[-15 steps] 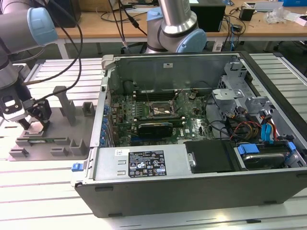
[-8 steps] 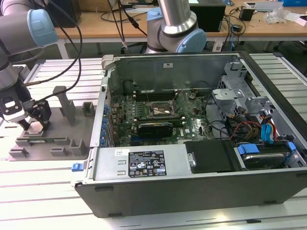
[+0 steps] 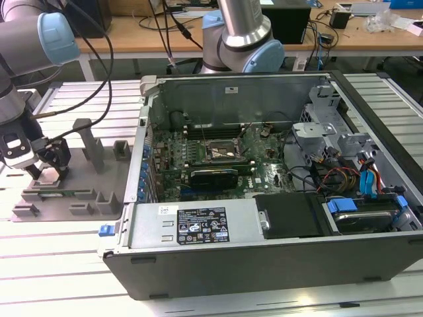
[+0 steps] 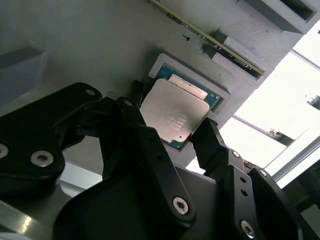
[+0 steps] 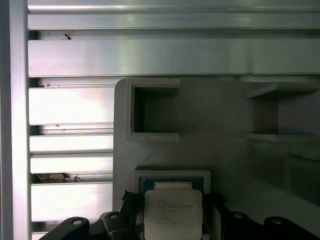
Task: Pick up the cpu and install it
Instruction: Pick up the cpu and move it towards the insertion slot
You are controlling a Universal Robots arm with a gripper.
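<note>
The black two-fingered claw point(image 3: 49, 163) hangs low over the grey plastic tray with upright posts point(image 3: 99, 173), its jaws spread just wider than the small, flat, square cpu with its silvery metal top point(image 4: 172, 112). The cpu lies flat in a shallow recess of the tray, directly under the claw and between its two fingertips point(image 4: 210, 135). The first wrist view shows a thin dark gap on either side, so the claw seems to have hold of nothing yet.

The chip is probably light, stiff and smooth, with a delicate underside. Its two opposite edges are the place to pinch, gently and level. The open computer case point(image 3: 264, 257) sits well off to the claw's side on the slatted aluminium desk point(image 3: 59, 264).
</note>
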